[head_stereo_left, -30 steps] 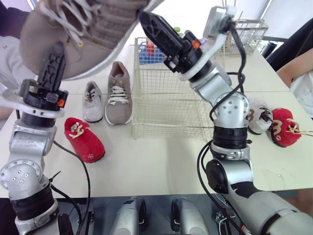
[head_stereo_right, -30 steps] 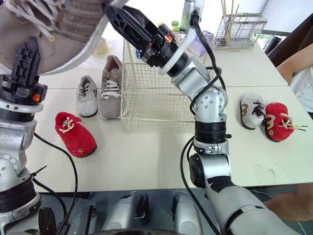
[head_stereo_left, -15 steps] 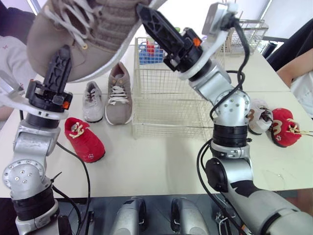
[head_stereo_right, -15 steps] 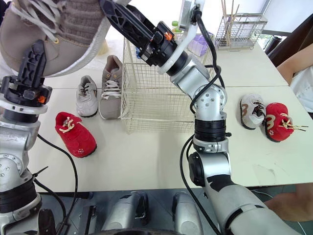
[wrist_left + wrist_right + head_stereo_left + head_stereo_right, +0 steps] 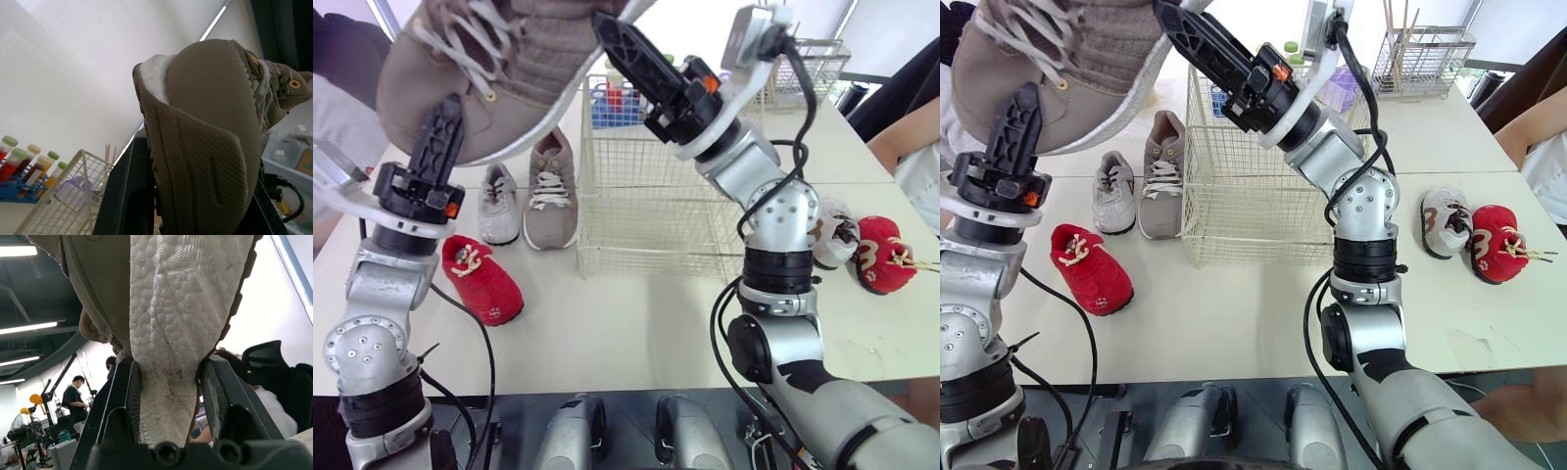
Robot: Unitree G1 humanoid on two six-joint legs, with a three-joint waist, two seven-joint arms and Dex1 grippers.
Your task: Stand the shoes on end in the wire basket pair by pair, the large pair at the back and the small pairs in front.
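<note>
1. Raised taupe shoe (image 5: 519, 59) – the large one, with pale laces. It is held high over the left part of the table (image 5: 636, 323), above and left of the wire basket (image 5: 651, 196), clear of both.
2. Left claw (image 5: 198, 176): closed across the raised taupe shoe, with the tread between its fingers. One black finger (image 5: 440, 137) stands against the shoe's side.
3. Right claw (image 5: 168, 391): clamped on the same shoe. The fingers are on either side of the white pebbled edge of the sole.
4. Wire basket: stands upright at the middle of the table, behind the free front strip.
5. Left of the basket: second taupe shoe (image 5: 549, 186) flat on its sole just beside the basket wall. A small grey shoe (image 5: 496, 203) lies touching or nearly touching it, and a small red shoe (image 5: 481, 279) lies nearer the front edge, apart from both.
6. Right of the basket – beyond the right arm: a small white shoe (image 5: 832, 235) and a second red shoe (image 5: 883, 253) lie side by side.
7. Behind the basket: a rack of coloured tubes (image 5: 607, 103), and further back a wire rack (image 5: 808, 64).
8. A person's arm (image 5: 911, 147) shows at the right edge.
</note>
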